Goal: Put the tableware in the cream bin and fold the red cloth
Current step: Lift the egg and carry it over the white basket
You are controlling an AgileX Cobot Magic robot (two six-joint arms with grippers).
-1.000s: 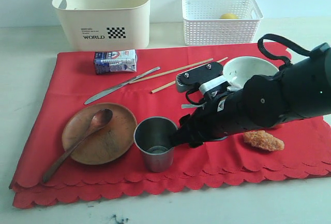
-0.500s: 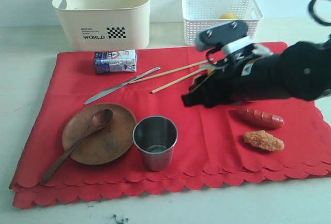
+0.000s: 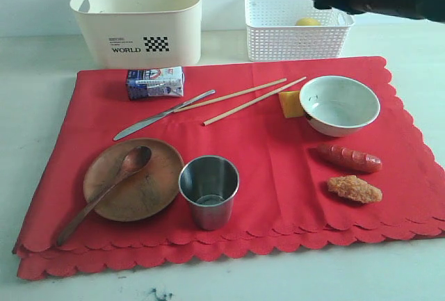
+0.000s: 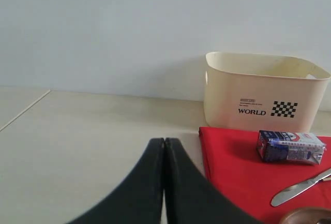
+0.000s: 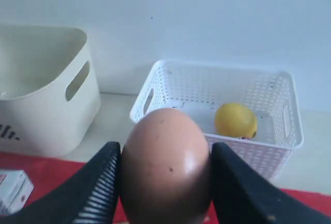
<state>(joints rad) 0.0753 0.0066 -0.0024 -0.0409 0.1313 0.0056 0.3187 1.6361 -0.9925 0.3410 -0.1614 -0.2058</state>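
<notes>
Cream bin (image 3: 139, 16), just beyond the far left corner of the red cloth (image 3: 278, 176), reads "WORLD" in black beside a checker mark; the smaller print above is illegible. Cloth is bright red with a scalloped edge, spread flat. On the cloth: wooden plate (image 3: 156, 197) front left with wooden spoon (image 3: 104, 193) across it, steel cup (image 3: 208, 190) just beside the plate, knife (image 3: 163, 115) and chopsticks (image 3: 243, 99) toward the far side, white bowl (image 3: 341, 103) far right. Right gripper (image 5: 165, 182) clamps an egg (image 5: 165, 151), raised high over the cloth, well apart from all tableware. Left gripper (image 4: 164, 146) is off the cloth over bare table, jaws closed, empty.
</notes>
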